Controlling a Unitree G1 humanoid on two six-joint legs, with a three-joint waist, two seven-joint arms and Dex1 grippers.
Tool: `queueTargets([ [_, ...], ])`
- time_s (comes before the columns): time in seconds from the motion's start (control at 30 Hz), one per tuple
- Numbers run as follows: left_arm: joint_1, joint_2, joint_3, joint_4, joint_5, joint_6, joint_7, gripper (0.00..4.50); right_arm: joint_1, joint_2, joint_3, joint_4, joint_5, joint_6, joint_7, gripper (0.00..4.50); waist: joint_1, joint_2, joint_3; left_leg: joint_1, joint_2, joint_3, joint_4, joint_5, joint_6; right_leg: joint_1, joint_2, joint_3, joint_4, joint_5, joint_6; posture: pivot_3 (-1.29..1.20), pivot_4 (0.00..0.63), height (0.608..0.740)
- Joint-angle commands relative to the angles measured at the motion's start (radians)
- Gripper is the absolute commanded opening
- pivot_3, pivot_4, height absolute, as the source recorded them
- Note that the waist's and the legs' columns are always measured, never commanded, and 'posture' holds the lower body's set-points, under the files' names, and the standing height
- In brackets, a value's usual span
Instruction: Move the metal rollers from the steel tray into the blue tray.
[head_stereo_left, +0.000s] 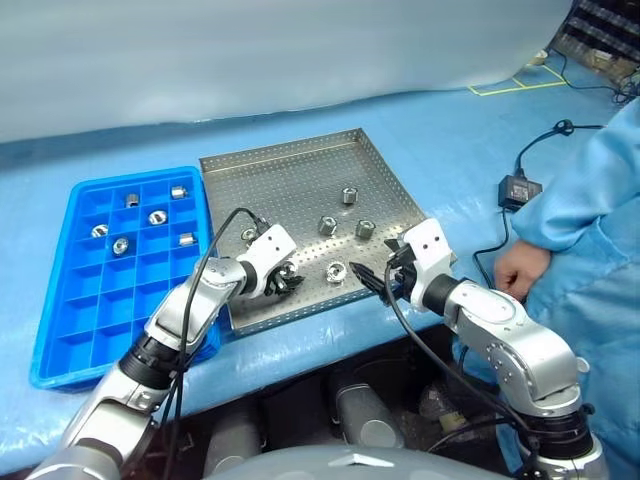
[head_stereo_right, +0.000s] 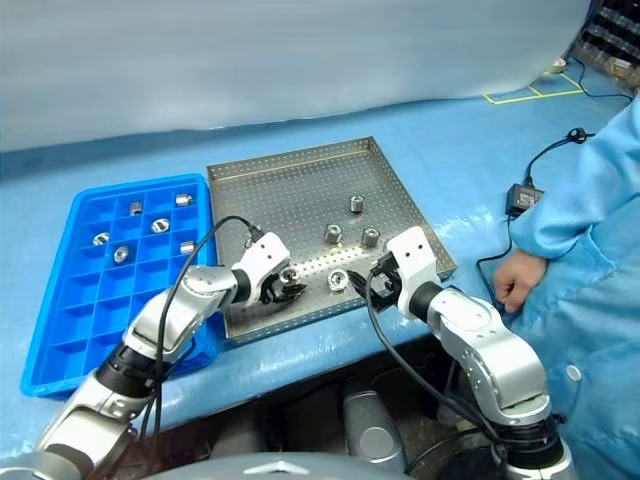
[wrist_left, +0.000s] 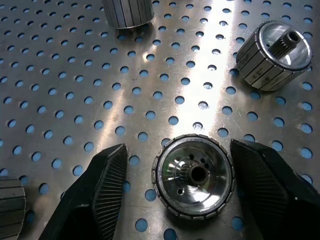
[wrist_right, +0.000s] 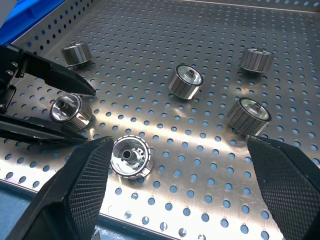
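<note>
The left gripper was pictured lowered over the near-left part of the steel tray, its two black fingers parted and set on either side of one of the metal rollers. The roller stood on end on the perforated floor, hollow centre up. A gap was seen between it and one finger; whether the other finger touched it could not be told, and nothing was lifted.

The right gripper was held over the tray's near edge, close to its right corner. Its fingers were spread wide and nothing was gripped between them. A second roller was seen lying on the tray floor just ahead of those fingers.

Four more rollers were scattered on the steel tray: one toward the far side, two near the middle, and one by the left rim, beside the left arm.

The blue tray was placed just left of the steel tray, the two rims close together on the blue-covered table. Six rollers were already seen in its far compartments, one to a square, among them two in the back row.

A person's hand in a blue sleeve was rested on the table to the right, well apart from both trays, with a black power adapter and cable lying beyond it.
</note>
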Motion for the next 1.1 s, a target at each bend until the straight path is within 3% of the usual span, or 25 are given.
queueTargets([
  [0.03,0.02,0.006,-0.012,-0.012,0.02,0.003,-0.003,3.6,-0.022,-0.002,-0.005,-0.008,0.002,-0.009,0.007,4.5,0.0,0.0,0.0,0.0,0.0,0.0,0.0,0.0,0.0,0.0,0.0,0.0,0.0,0.0,0.0,-0.26,0.15,0.74],
  [0.07,0.022,0.003,-0.01,-0.012,0.02,0.002,-0.001,3.6,-0.024,-0.002,-0.003,-0.004,0.002,-0.009,0.008,4.5,0.0,0.0,0.0,0.0,0.0,0.0,0.0,0.0,0.0,0.0,0.0,0.0,0.0,0.0,0.0,-0.26,0.15,0.74],
  [0.17,0.018,-0.018,0.006,-0.014,0.009,-0.002,0.004,2.97,-0.032,-0.004,0.006,0.011,0.007,-0.007,0.022,4.5,0.0,0.0,-0.001,0.001,0.0,0.0,0.0,0.0,0.0,0.001,0.0,0.0,0.0,0.0,0.0,-0.26,0.15,0.74],
  [0.3,0.008,-0.033,0.015,-0.017,0.005,-0.014,-0.002,1.71,-0.036,-0.019,0.025,0.026,0.003,-0.011,0.048,4.5,0.0,0.0,-0.001,0.001,0.0,0.0,0.0,0.0,0.0,0.001,0.0,0.0,0.0,0.0,0.0,-0.25,0.15,0.74],
  [0.87,0.047,-0.057,0.219,-0.22,-0.109,0.014,0.03,1.71,-0.093,-0.063,0.039,0.105,0.0,-0.055,0.141,4.5,0.03,0.0,0.0,0.001,0.0,0.0,0.0,0.0,0.0,0.0,0.0,0.001,0.0,0.0,0.001,-0.14,0.15,0.74],
  [1.03,0.125,-0.059,0.336,-0.316,-0.073,0.03,0.162,1.71,-0.157,-0.068,0.073,0.143,0.006,-0.092,0.211,4.5,0.061,0.0,0.0,0.001,0.0,0.0,0.0,0.0,0.0,0.0,0.001,0.001,0.0,0.0,0.001,-0.05,0.15,0.74],
  [1.1,0.144,-0.121,0.43,-0.336,-0.043,0.046,0.294,1.71,-0.183,-0.065,0.087,0.167,-0.003,-0.102,0.223,4.5,0.087,0.0,0.0,0.001,0.0,0.0,0.0,0.0,0.0,0.0,0.001,0.001,0.0,0.0,0.001,-0.03,0.15,0.74],
])
